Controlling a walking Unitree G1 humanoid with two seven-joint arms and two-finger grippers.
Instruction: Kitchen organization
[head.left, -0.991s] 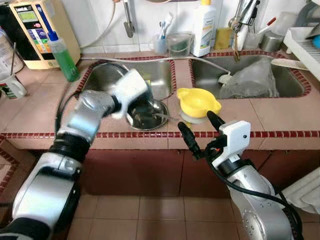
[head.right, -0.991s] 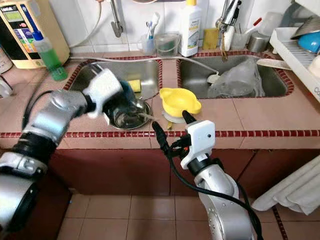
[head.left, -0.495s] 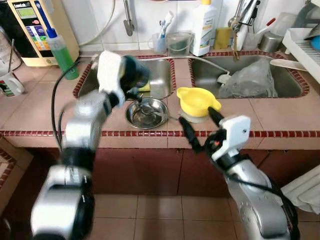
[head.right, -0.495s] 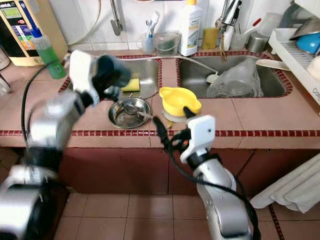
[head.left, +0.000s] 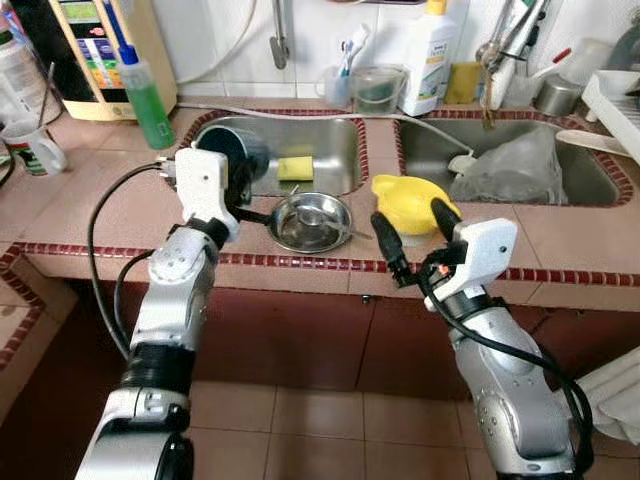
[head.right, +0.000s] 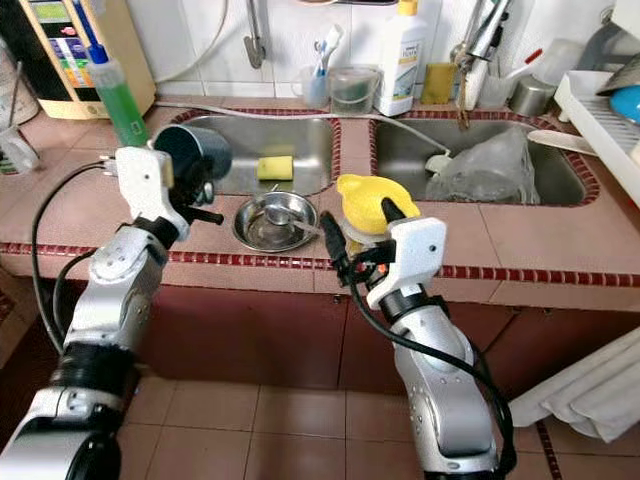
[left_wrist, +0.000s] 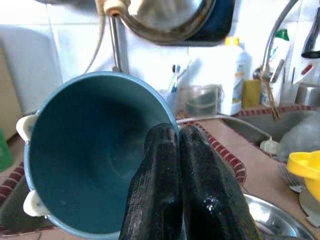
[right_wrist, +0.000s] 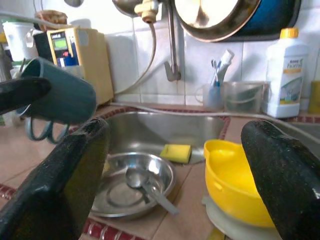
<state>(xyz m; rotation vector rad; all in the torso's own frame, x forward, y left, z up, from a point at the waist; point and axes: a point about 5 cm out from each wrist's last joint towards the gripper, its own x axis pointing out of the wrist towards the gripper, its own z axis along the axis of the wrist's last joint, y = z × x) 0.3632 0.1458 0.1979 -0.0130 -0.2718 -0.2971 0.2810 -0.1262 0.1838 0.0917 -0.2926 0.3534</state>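
Mug (head.right: 192, 152) in dark teal is held off the worktop (head.left: 90, 205) by the left gripper (head.left: 238, 196), whose two fingers (left_wrist: 197, 195) are pressed together over its rim, mouth tipped sideways back toward the robot. The right gripper (head.left: 410, 235) hangs in front of the counter edge with its fingers spread wide and nothing between them, just short of the yellow bowl (head.left: 408, 205). Judging from the task, the mug is on its way to a resting place, so the sound way is to carry it level and slowly, keep the pinch on the rim firm, since a thin wall gripped that way can swing or slip, and set it down on bare tile before letting go. A steel bowl (head.left: 312, 220) with a spoon (right_wrist: 137, 179) in it sits on the worktop just beside the mug and would be the first thing knocked. A yellow sponge (head.right: 275, 167) lies in the left basin, a crumpled plastic bag (head.left: 505, 168) in the right one. Along the back wall stand a green bottle (head.left: 145, 90), a white detergent bottle (head.right: 405, 55) and a cup with toothbrushes (head.left: 342, 88), all well apart from the mug.
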